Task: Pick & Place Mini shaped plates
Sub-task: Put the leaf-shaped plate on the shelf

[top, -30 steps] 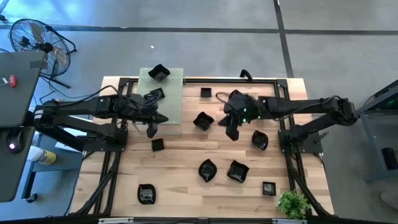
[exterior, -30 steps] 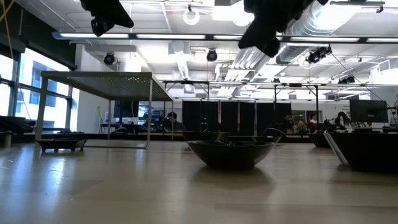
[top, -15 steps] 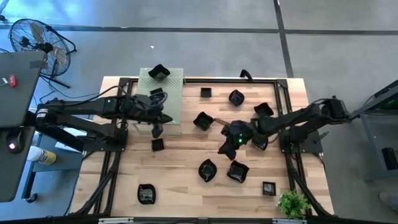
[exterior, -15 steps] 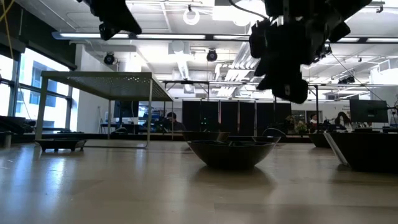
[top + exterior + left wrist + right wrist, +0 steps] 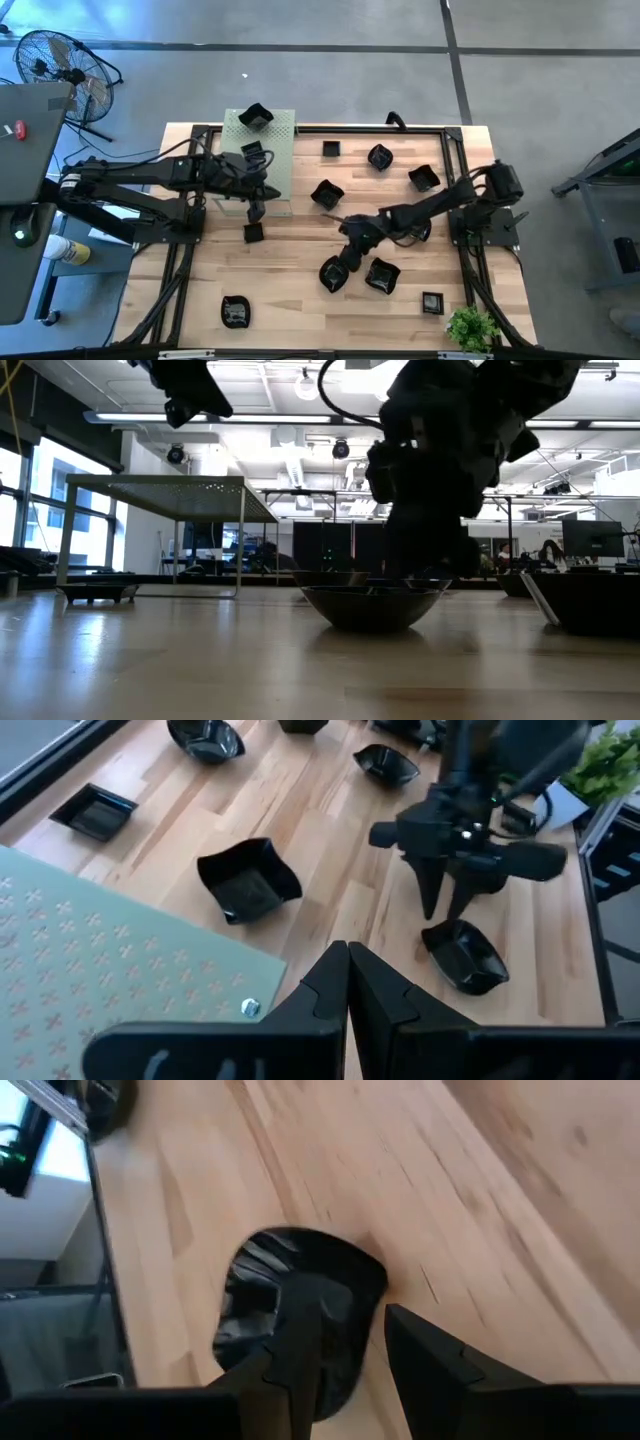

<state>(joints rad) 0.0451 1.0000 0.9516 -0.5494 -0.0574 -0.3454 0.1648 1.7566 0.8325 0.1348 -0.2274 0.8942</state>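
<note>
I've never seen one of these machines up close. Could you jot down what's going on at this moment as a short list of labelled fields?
Setting: wooden table with small black dishes scattered on it
Right claw: open, lowered over a wavy-rimmed black dish, one finger inside its rim and one outside
Left claw: shut, holding nothing, by the edge of the pale green perforated board
On the board: two black dishes
Corner item: small green plant

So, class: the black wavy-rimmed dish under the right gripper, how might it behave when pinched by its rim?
The dish looks glossy, so the right gripper may slip. It seems rigid, unlikely to flex. Lifted by one rim, its shallow bowl could tilt.
</note>
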